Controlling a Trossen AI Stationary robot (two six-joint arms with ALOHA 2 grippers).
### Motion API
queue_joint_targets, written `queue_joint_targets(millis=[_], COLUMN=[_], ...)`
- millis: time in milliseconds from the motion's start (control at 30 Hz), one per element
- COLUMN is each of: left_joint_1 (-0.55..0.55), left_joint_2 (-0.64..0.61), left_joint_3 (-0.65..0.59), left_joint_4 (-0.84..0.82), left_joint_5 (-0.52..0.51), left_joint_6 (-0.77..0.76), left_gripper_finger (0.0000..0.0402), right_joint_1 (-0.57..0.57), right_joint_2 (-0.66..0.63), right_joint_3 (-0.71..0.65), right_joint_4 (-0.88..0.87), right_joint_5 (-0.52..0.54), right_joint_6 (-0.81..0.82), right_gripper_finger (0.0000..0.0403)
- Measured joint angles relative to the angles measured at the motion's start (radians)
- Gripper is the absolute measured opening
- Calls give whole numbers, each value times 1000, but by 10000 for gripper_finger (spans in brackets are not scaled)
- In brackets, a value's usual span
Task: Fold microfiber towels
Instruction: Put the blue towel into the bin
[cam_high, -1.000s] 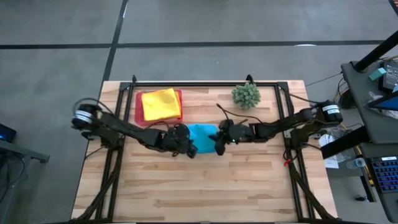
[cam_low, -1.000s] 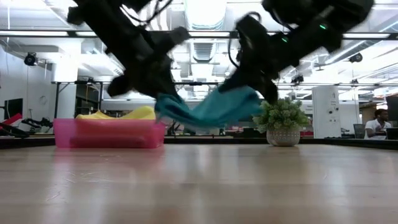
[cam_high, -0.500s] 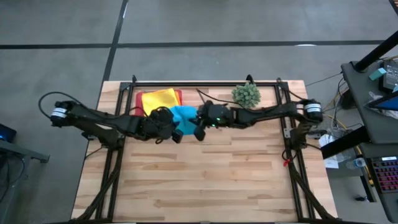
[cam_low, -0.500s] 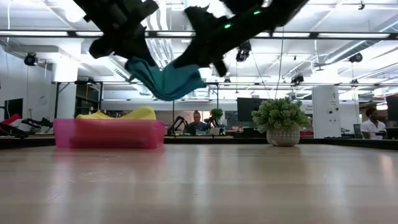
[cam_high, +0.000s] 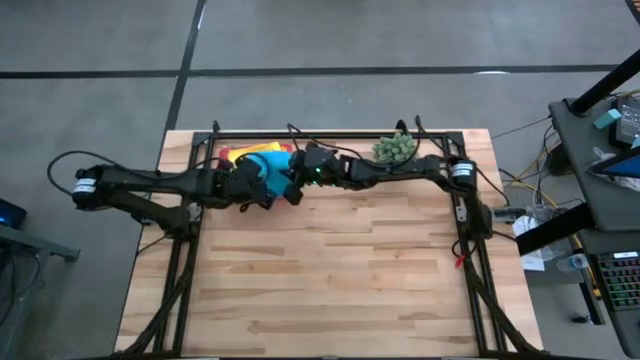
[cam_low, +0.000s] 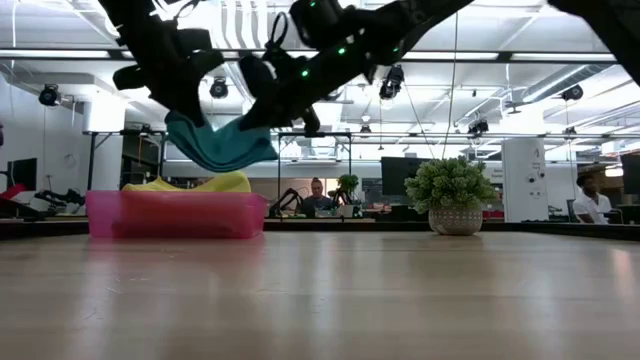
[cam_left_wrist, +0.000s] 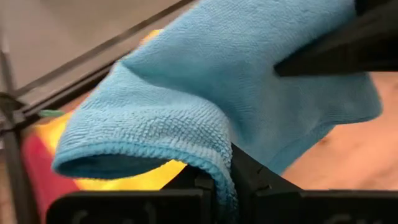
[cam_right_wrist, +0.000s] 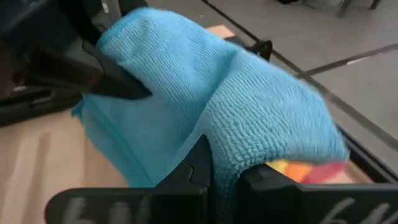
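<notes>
Looking down from the high view, both hands were clamped on the turquoise towel (cam_high: 273, 170), left hand (cam_high: 262, 186) and right hand (cam_high: 297, 178), over the pink tray (cam_high: 226, 155). Low view had it hanging above the yellow towel (cam_low: 215, 182). Both wrist views showed closed fingers pinching the folded cloth.

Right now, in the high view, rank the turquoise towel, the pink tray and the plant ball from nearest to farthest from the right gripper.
1. Turquoise towel: pinched by the right gripper, with the left gripper at its other end.
2. Pink tray: just beyond the towel, toward the table's far left.
3. Plant ball: back along the right arm, far edge.
</notes>
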Motion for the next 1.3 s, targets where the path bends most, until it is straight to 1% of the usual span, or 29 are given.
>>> queue_joint_targets(millis=[300, 433, 633, 967, 1100, 1300], left_joint_1=[161, 204, 258, 295, 298, 300], left_joint_2=[8, 7, 7, 8, 8, 16], left_joint_3=[-17, -56, -90, -128, -150, -152], left_joint_4=[-53, -56, -56, -53, -50, -46], left_joint_5=[-1, 6, 11, 17, 16, 10], left_joint_6=[101, 105, 129, 137, 137, 162], left_gripper_finger=[1, 1, 1, 1, 1, 5], right_joint_1=[-42, -59, -81, -87, -89, -90], right_joint_2=[161, 213, 247, 293, 293, 292], right_joint_3=[197, 260, 313, 327, 327, 327], right_joint_4=[-27, -48, -57, -61, -56, -71], right_joint_5=[-26, -26, -26, -25, -24, -17], right_joint_6=[-41, -52, -56, -37, -30, -29], right_gripper_finger=[11, 11, 11, 11, 13, 19])
